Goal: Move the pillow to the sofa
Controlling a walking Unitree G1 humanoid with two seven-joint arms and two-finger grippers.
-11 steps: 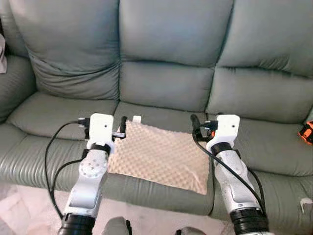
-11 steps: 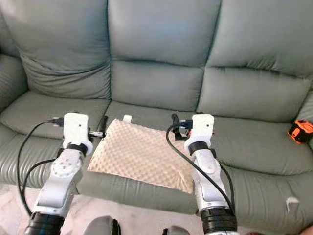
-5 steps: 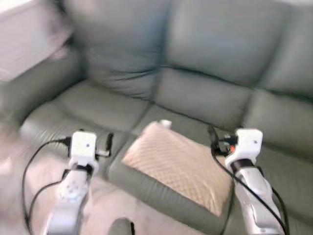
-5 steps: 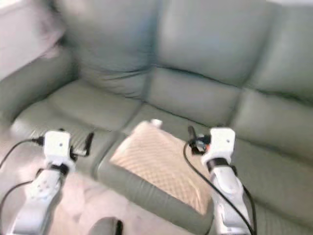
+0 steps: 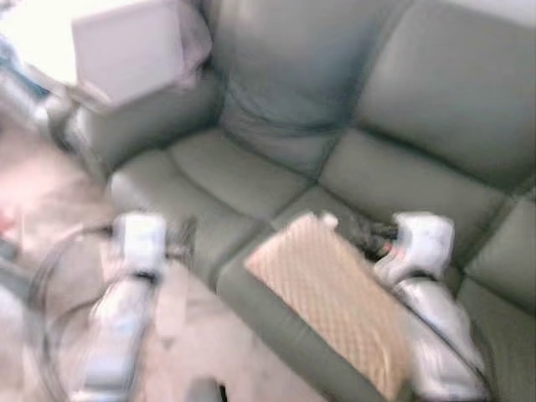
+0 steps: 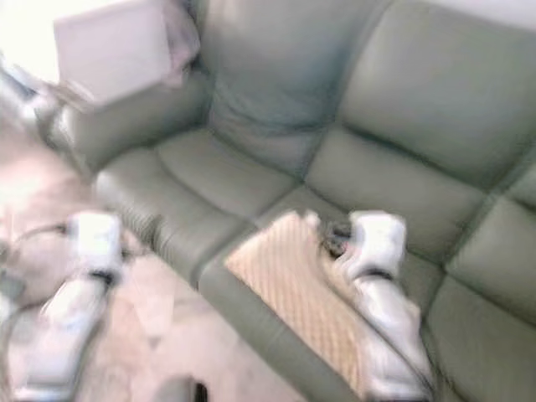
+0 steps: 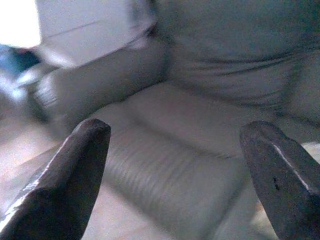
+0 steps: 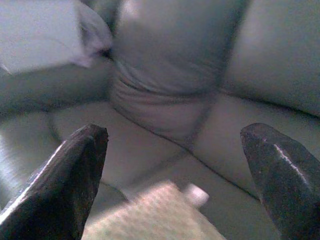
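A beige, dimpled pillow (image 5: 331,293) lies flat on the seat of the grey-green leather sofa (image 5: 276,84), near the seat's front edge. My right gripper (image 5: 362,232) hovers by the pillow's far corner, and the right wrist view shows it (image 8: 175,160) open, with the pillow (image 8: 150,220) below it. My left gripper (image 5: 186,236) is well to the left of the pillow, off the front of the seat. It (image 7: 175,150) is open with nothing between its fingers. Both eye views are blurred.
A white boxy thing (image 5: 126,46) with a pale cloth (image 5: 197,42) beside it sits on the sofa's left armrest. Light floor (image 5: 50,184) lies to the left of the sofa. Black cables trail from both arms.
The whole picture has swung, so the camera has turned left and blurred. The left gripper, formerly at the pillow's left edge, now stands apart from it. The pillow stays on the seat.
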